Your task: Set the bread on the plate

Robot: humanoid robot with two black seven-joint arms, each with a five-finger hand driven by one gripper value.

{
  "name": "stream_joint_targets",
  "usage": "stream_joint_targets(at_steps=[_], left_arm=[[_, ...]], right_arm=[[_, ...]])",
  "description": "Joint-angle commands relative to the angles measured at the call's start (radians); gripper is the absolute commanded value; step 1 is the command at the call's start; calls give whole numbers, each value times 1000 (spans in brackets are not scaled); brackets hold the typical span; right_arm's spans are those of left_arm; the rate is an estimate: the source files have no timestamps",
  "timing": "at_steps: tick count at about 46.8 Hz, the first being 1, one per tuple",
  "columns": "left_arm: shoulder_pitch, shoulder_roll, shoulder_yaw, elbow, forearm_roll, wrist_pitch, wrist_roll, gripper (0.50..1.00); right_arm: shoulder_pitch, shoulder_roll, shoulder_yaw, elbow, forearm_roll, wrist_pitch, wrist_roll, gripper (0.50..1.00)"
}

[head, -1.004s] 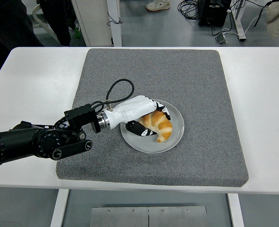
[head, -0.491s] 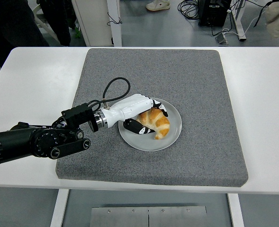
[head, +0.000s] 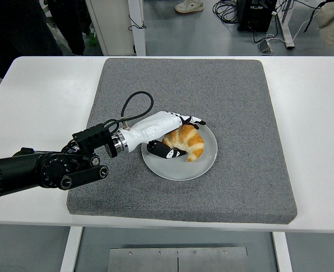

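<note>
Croissant (head: 185,143) is lying on the white plate (head: 207,162) mid-mat; I'm seeing my left hand (head: 175,136) opening around it, fingers loosening. Risk: a fingertip snagging and dragging it off while withdrawing.

One croissant (head: 186,141); one plate (head: 206,161); one grey mat (head: 240,102); one hand (head: 167,127).

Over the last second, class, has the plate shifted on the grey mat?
Yes. The plate has slid slightly left and toward the far edge of the grey mat, with the bread on it.
</note>
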Motion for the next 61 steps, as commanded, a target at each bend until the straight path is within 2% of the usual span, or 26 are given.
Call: stream_joint_targets(at_steps=[1,12,19,25,30,36,41,45,54,61], left_arm=[[0,-2,0,0,0,0,0,801],[-9,0,-14,-9,-50,-14,5,831],[-20,8,-28,-20,-176,-47,5,916],[-18,14,-71,-21,-222,-101,5,946],[-15,31,-115,-23,-227,-147,6,949],[-15,41,-205,-23,-262,-238,11,951],[-14,64,-290,-23,-322,-330,40,955],[-12,78,-353,-23,-365,-380,68,957],[-8,120,-485,-21,-481,-442,98,958],[3,138,-551,-5,-659,-479,103,958]], right_arm=[[0,0,0,0,0,0,0,1000],[2,0,0,-3,0,0,0,1000],[0,0,0,-3,0,0,0,1000],[0,0,0,-3,0,0,0,1000],[0,0,1,-2,0,0,0,1000],[0,0,1,-2,0,0,0,1000],[0,0,0,-2,0,0,0,1000],[0,0,1,-2,0,0,0,1000],[0,0,3,3,0,0,0,1000],[0,0,3,5,0,0,0,1000]])
